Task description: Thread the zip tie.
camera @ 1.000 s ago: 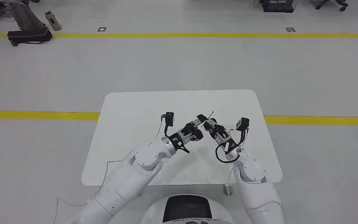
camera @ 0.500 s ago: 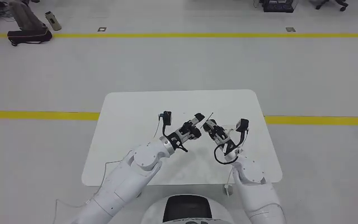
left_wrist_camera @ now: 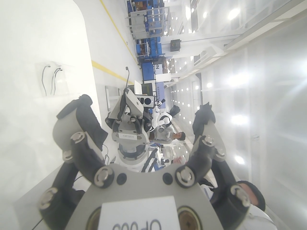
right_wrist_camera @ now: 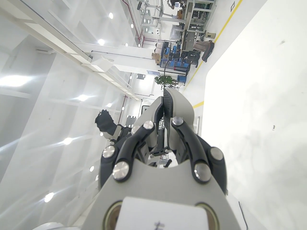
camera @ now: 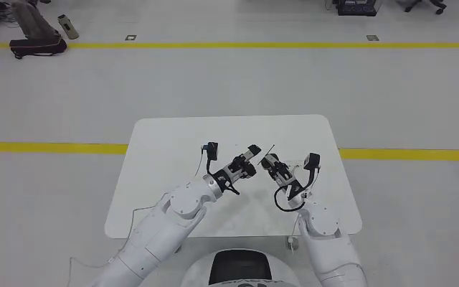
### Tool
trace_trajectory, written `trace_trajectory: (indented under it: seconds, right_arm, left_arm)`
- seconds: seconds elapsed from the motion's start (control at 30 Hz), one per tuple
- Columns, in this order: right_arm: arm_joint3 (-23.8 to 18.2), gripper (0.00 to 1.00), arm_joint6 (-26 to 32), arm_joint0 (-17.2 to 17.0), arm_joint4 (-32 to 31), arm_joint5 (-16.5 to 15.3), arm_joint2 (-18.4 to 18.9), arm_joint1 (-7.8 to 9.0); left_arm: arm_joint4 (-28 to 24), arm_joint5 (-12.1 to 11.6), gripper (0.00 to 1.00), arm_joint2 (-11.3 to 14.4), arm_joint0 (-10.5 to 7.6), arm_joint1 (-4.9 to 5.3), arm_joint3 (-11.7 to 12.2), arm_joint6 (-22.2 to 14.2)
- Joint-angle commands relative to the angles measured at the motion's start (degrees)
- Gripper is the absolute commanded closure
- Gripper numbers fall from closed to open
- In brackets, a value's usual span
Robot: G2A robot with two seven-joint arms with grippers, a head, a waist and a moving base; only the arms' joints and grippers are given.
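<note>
A thin black zip tie (right_wrist_camera: 165, 72) is pinched between the fingers of my right gripper (right_wrist_camera: 165, 94), which is shut on it. Its free end sticks out past the fingertips. In the top view both grippers hang above the middle of the white table (camera: 179, 143). The right gripper (camera: 265, 161) faces the left gripper (camera: 249, 155) a short gap away, and the zip tie (camera: 270, 150) points away from me. My left gripper (left_wrist_camera: 141, 111) is open with nothing in it. Between its fingers I see the right gripper (left_wrist_camera: 126, 94) with the zip tie (left_wrist_camera: 127, 75) standing out of it.
A clear bag with spare black zip ties (left_wrist_camera: 51, 80) lies on the table beyond the left gripper. Bare table surface surrounds both arms. Yellow floor lines (camera: 401, 153) run past the table's sides.
The left arm has edged slightly to the left, away from the right gripper. The right gripper has kept its hold on the zip tie and hardly moved.
</note>
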Motion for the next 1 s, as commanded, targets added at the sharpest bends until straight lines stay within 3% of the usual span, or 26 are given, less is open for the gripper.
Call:
trace_trajectory:
  seconds: [0.0,0.07,0.13,0.2,0.27,0.97]
  right_arm:
    - [-0.3,1.00,-0.4,-0.1,-0.5,0.0,-0.2,0.14]
    - [-0.5,1.00,-0.6,-0.2,-0.6,0.0,-0.5,0.25]
    - [-0.6,1.00,-0.9,-0.3,-0.9,0.0,-0.9,0.37]
    - [-0.8,1.00,-1.0,-0.3,-0.8,0.0,-1.2,0.46]
    - [-0.9,1.00,-1.4,-0.3,-1.0,0.0,-1.6,0.58]
    - [-2.4,1.00,-5.0,-0.3,-0.2,0.0,-3.5,1.63]
  left_arm:
    - [0.3,0.2,0.07,-0.3,0.18,0.12,-0.2,-0.4]
    - [0.4,0.2,0.13,-0.5,0.37,0.21,-0.4,-0.6]
    - [0.4,0.3,0.33,-0.8,0.52,0.29,-0.5,-0.8]
    - [0.4,0.3,0.38,-0.9,0.64,0.33,-0.6,-0.8]
    - [0.4,0.3,0.51,-1.0,0.72,0.36,-0.7,-0.7]
    - [0.3,0.9,0.72,-0.8,0.83,0.41,-0.5,-1.8]
